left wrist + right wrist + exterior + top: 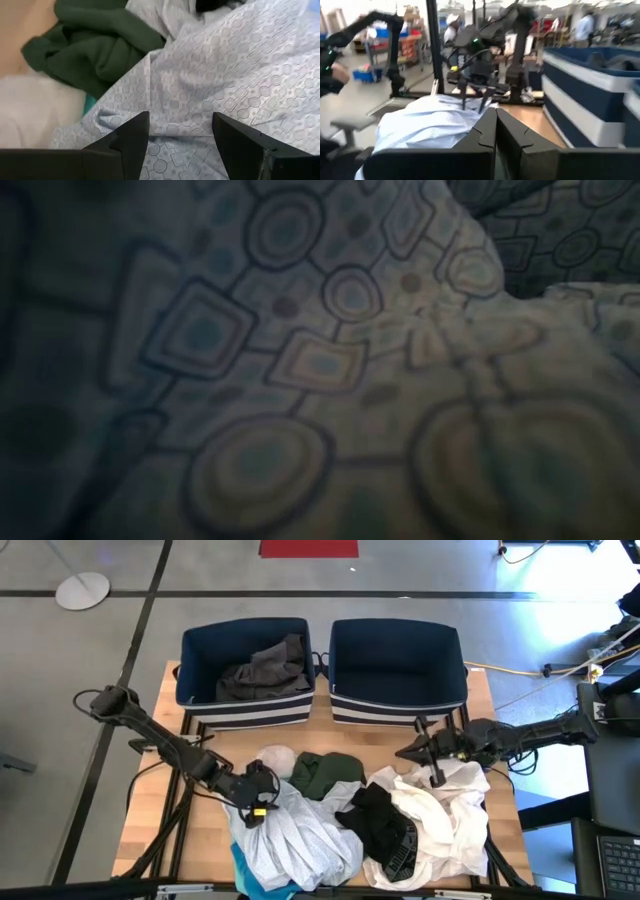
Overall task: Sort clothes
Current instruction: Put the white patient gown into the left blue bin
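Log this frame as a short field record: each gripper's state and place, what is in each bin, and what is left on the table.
left gripper: open, over the patterned white shirt
right gripper: shut, empty, above the white garment
left bin: holds a dark grey garment
right bin: no clothes visible
unsorted pile: dark green garment, black garment, teal fabric beneath the shirt
low view: blocked by patterned cloth

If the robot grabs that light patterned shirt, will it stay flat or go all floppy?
Probably floppy. The patterned shirt lies in soft folds and wrinkles, so it would likely droop from the left hand, which is open just above it. It seems thin, so probably light. It overlaps the green garment, so lifting might tug that along.
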You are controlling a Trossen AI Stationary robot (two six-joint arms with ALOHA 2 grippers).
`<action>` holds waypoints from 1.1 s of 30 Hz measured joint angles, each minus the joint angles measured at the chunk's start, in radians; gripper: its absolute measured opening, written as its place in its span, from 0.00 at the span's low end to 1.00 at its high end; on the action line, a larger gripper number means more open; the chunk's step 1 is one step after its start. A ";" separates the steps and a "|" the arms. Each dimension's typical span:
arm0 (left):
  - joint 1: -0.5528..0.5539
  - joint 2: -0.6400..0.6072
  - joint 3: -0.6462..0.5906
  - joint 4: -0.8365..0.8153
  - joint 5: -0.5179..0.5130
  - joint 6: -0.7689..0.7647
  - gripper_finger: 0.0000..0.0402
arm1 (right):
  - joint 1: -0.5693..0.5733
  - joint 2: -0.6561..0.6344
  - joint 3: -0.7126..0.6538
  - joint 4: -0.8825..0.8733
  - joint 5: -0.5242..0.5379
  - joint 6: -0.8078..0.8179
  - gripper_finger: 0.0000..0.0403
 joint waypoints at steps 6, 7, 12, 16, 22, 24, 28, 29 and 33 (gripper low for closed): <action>-0.002 0.000 -0.067 0.085 0.017 0.046 0.52 | 0.051 0.283 0.190 -0.022 0.006 -0.034 0.03; -0.002 0.000 -0.081 0.128 0.019 0.071 0.52 | 0.058 0.331 0.217 -0.020 0.001 -0.036 0.03; 0.018 0.000 -0.141 0.297 0.007 0.174 0.52 | 0.070 0.549 0.330 0.000 -0.021 -0.048 0.03; 0.057 0.000 -0.189 0.396 -0.015 0.232 0.52 | 0.067 0.689 0.435 0.000 0.010 -0.048 0.03; 0.130 0.000 -0.211 0.409 -0.121 0.250 0.52 | 0.067 0.844 0.547 -0.006 0.000 -0.047 0.19; 0.158 0.000 -0.211 0.406 -0.135 0.250 0.52 | 0.067 0.882 0.571 -0.006 -0.002 -0.048 0.28; 0.205 0.000 -0.211 0.408 -0.173 0.250 0.52 | 0.067 0.959 0.606 -0.007 -0.002 -0.048 0.47; 0.217 0.000 -0.211 0.409 -0.186 0.250 0.52 | 0.067 0.983 0.612 -0.006 -0.002 -0.048 0.52; 0.248 0.000 -0.211 0.411 -0.217 0.250 0.52 | 0.068 1.071 0.655 -0.002 -0.004 -0.048 0.65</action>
